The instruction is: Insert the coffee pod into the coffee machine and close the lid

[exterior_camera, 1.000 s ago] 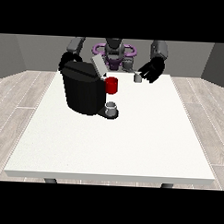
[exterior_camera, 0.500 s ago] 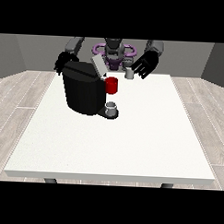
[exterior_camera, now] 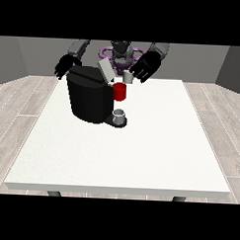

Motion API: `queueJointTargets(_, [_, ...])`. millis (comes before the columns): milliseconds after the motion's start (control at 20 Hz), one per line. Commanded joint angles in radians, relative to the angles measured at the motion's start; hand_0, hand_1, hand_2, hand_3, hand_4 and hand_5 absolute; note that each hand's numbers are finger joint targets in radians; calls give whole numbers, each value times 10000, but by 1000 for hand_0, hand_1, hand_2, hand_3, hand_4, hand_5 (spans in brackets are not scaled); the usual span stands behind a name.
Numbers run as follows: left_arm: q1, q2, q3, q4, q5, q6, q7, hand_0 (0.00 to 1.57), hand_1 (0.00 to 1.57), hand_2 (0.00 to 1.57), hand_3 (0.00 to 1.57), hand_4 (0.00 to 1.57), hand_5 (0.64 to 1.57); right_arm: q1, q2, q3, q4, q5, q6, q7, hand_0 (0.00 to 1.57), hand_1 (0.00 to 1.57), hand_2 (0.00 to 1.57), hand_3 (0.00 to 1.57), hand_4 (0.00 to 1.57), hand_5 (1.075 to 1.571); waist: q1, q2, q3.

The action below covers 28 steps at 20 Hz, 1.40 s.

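Observation:
The black coffee machine (exterior_camera: 87, 98) stands at the table's far left-centre, its grey lid (exterior_camera: 104, 70) tilted up and open. A red part (exterior_camera: 120, 91) sits at its front, above a small grey cup (exterior_camera: 120, 114) on the drip base. The small grey coffee pod (exterior_camera: 128, 77) hangs just right of the lid and above the red part, with the hand at the view's right (exterior_camera: 147, 66) shut on it. The hand at the view's left (exterior_camera: 65, 66) hovers by the machine's back left corner, fingers relaxed and holding nothing.
The white table (exterior_camera: 140, 152) stretches wide towards the camera and to the right. The robot's torso (exterior_camera: 121, 52) stands behind the far edge. Grey walls and a wood floor surround the table.
The hand at the view's right has carried the pod up and leftward, closer to the open lid. The hand at the view's left has drawn away to the left of the machine.

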State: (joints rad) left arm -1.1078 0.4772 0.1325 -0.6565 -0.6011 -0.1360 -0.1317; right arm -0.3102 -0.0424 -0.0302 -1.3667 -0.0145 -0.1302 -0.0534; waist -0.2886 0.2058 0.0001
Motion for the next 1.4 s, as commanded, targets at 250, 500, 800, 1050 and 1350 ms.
queueJointTargets(250, [-320, 191, 105, 196, -86, -105, -205, 1277, 1277, 1303, 1236, 488, 1571, 25, 21, -152, -319, -15, -221, -22, 0, 0, 0, 0, 480, 1571, -71, 356, 0])
queueJointTargets(500, [-475, -42, 8, 358, -244, -36, 12, 1283, 1283, 1314, 1222, 504, 1571, -466, -39, -168, -516, -127, -176, 561, 0, 0, 0, 0, 525, 1571, -79, 460, -1])
queueJointTargets(800, [-469, -538, -129, 172, -309, 114, -3, 1260, 1260, 1298, 1208, 511, 1571, -492, -141, -582, -71, -360, -157, 133, 0, 0, 0, 0, 513, 1571, 111, 536, 1])
queueJointTargets(1050, [-1029, -511, -212, 154, -392, -370, 474, 1185, 1185, 1264, 1195, 497, 1571, 110, 265, -205, 450, -27, -223, -848, 0, 0, 0, 0, 481, 1571, 143, 503, 5])
queueJointTargets(1350, [-983, -437, -137, 277, -484, -150, 204, 1186, 1186, 1269, 1202, 515, 1571, -265, 115, -386, 312, -173, -254, -613, 0, 0, 0, 0, 448, 1571, 141, 789, 3])
